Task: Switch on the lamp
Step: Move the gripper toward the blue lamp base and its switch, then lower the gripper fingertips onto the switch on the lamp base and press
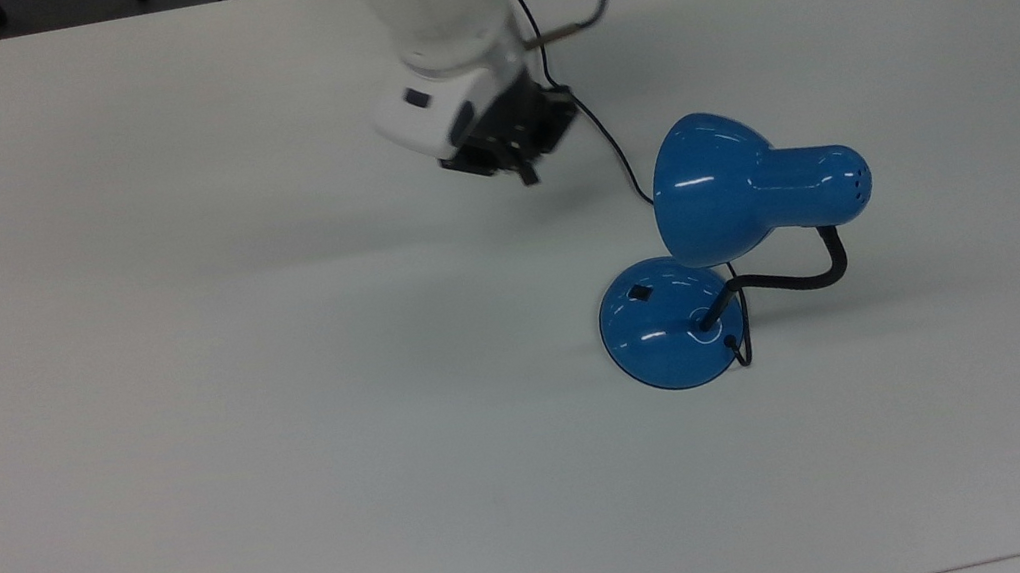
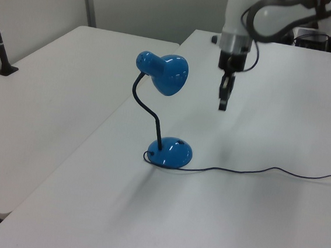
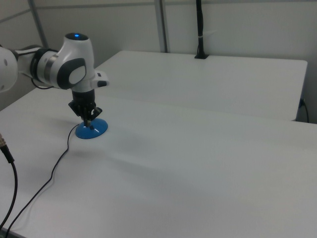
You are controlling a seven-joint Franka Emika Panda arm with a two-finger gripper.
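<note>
Hanging above the table [image 1: 187, 426] at ten o'clock from the lamp's base [image 1: 663, 329], our gripper [image 1: 525, 171], fingers closed together, suits prodding the switch [image 1: 640, 291].

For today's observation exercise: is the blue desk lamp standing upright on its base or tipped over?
Upright. The desk lamp rests flat on its domed base on the table, its gooseneck rising to hold the shade aloft.

lamp [image 3: 91, 128] shade and gooseneck hidden behind the arm in the right view; cord [image 2: 278, 171] cut off at the left view's right edge
</note>
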